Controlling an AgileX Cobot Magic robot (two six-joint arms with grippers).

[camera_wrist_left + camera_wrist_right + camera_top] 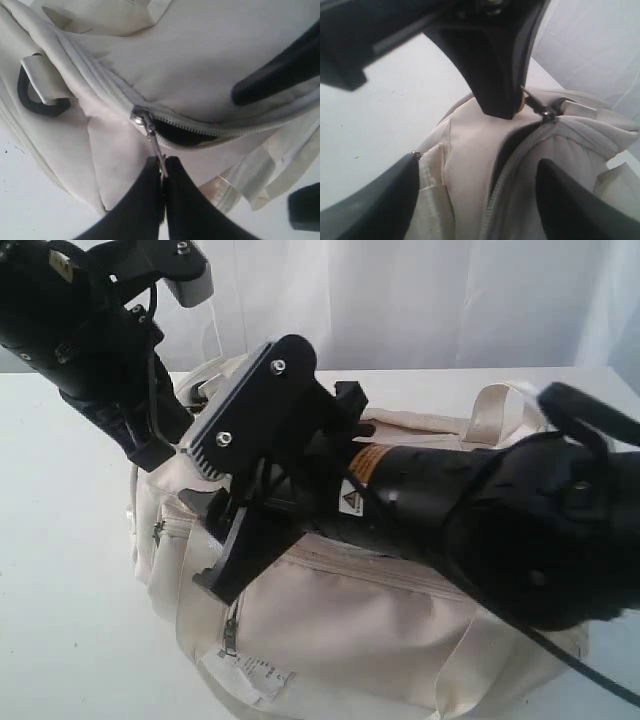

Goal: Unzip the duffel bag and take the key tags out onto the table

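The cream-white duffel bag point(400, 630) lies on the white table point(60, 540). My left gripper point(161, 167) is shut on the metal zipper pull point(150, 131) at the bag's left end; in the exterior view it point(160, 445) sits at that end. The top zipper is partly undone, showing a dark slit point(185, 134). My right gripper point(480, 200) is open above the bag, one finger on each side of the open zipper point(512, 145), holding nothing. It point(215, 500) reaches across to the bag's left part. The key tags are hidden.
A white paper label point(255, 675) hangs on the bag's front near a side-pocket zipper point(232, 625). Satin straps point(495, 405) lie over the bag's far side. A white curtain point(430, 300) closes off the back. Bare tabletop stretches to the left of the bag.
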